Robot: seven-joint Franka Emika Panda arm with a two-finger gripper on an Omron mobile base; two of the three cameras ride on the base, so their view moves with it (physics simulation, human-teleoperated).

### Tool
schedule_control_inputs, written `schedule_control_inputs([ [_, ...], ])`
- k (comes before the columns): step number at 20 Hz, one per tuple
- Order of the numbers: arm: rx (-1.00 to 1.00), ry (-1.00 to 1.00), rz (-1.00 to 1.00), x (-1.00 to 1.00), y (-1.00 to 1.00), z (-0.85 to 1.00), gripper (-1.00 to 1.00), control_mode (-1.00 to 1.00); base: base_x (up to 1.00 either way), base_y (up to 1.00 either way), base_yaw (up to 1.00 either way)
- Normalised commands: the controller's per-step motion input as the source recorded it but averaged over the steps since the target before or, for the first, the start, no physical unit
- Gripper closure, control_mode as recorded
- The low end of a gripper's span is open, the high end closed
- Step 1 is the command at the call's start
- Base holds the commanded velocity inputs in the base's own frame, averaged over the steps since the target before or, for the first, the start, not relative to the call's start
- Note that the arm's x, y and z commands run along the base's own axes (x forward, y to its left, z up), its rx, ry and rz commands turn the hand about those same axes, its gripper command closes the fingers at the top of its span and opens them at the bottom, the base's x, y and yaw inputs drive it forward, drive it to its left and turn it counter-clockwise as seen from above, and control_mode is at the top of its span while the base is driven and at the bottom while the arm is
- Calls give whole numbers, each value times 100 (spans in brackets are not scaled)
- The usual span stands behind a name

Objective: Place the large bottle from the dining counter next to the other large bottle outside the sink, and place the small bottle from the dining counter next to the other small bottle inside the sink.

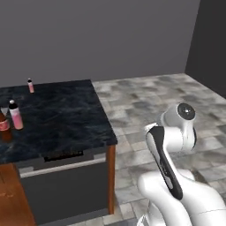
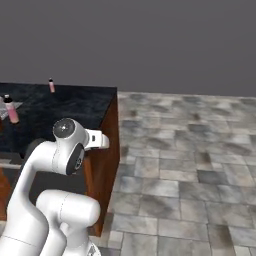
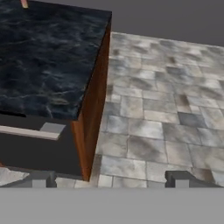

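The dining counter has a black marbled top and reddish-brown wood sides. The large bottle, dark brown with a red label, stands at its left edge, partly cut off by the frame. The small bottle, pinkish with a dark cap, stands near the counter's far edge, and its base peeks in at the top of the hand view. My gripper is open and holds nothing. It hangs above the floor off the counter's near right corner, far from both bottles. The sink is out of view.
A taller pale bottle with a pinkish lower part and dark cap stands beside the brown one. A dark appliance front with a pale handle sits under the counter. Grey stone tile floor spreads to the right, with grey walls behind.
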Motion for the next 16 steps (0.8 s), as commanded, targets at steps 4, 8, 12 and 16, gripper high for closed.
schedule_control_inputs([
  [4,0,0,0,0,0,0,-100,100,16,-100,25],
  [8,0,0,0,0,0,0,-100,100,58,-100,36],
  [12,0,0,0,0,0,0,-100,100,64,-100,42],
  [16,0,0,0,0,0,0,-100,100,71,-96,42],
])
